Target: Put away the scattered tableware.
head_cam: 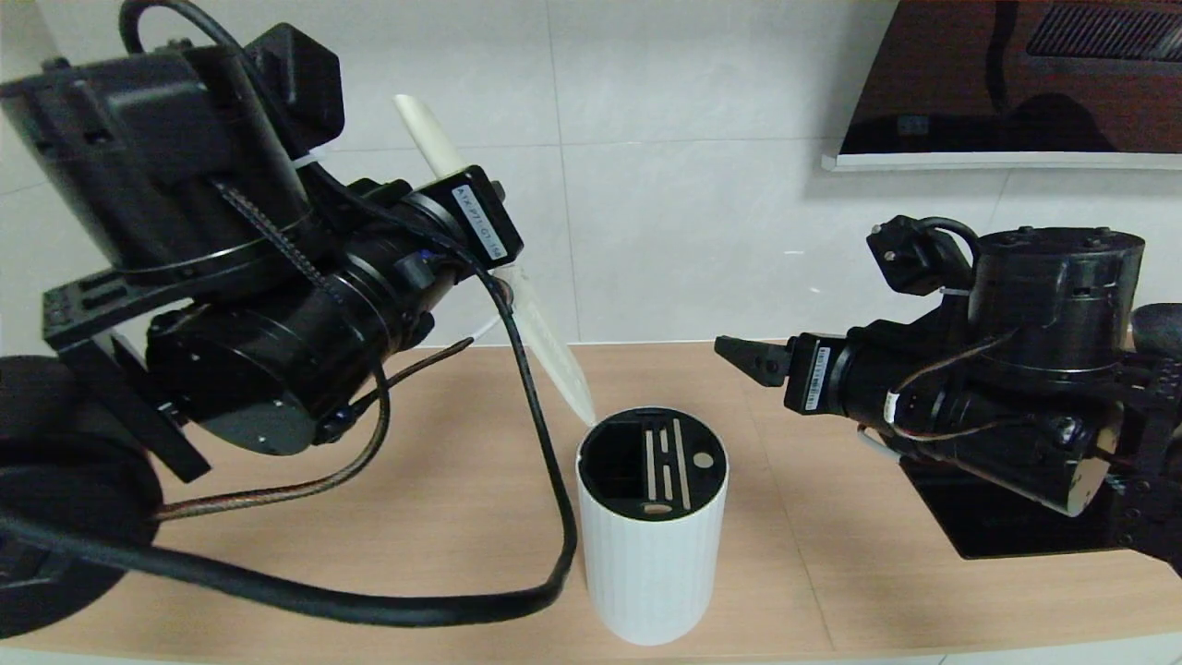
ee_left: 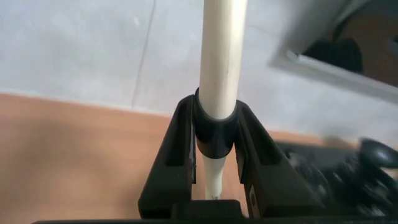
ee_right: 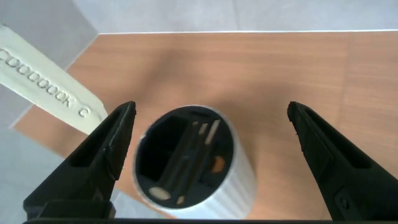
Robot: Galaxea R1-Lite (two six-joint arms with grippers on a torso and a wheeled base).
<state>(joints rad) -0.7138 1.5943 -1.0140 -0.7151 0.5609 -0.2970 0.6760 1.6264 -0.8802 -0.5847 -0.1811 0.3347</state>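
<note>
A cream-coloured knife (head_cam: 549,337) hangs slanted, handle up, with its tip just over the rim of the white ribbed utensil holder (head_cam: 651,545) on the wooden counter. My left gripper (head_cam: 485,222) is shut on the knife; in the left wrist view the fingers (ee_left: 180,143) clamp a black collar around the pale handle (ee_left: 221,56). My right gripper (head_cam: 748,358) hovers open to the right of the holder. From the right wrist, its fingers (ee_right: 112,143) straddle the holder (ee_right: 233,180) from above, and the knife blade (ee_right: 43,78) shows beside it.
The holder's black top insert (head_cam: 665,457) has a large pocket and several narrow slots. A black cooktop (head_cam: 997,526) is set into the wooden counter (head_cam: 443,517) at the right. A dark range hood (head_cam: 1007,83) hangs on the tiled wall behind.
</note>
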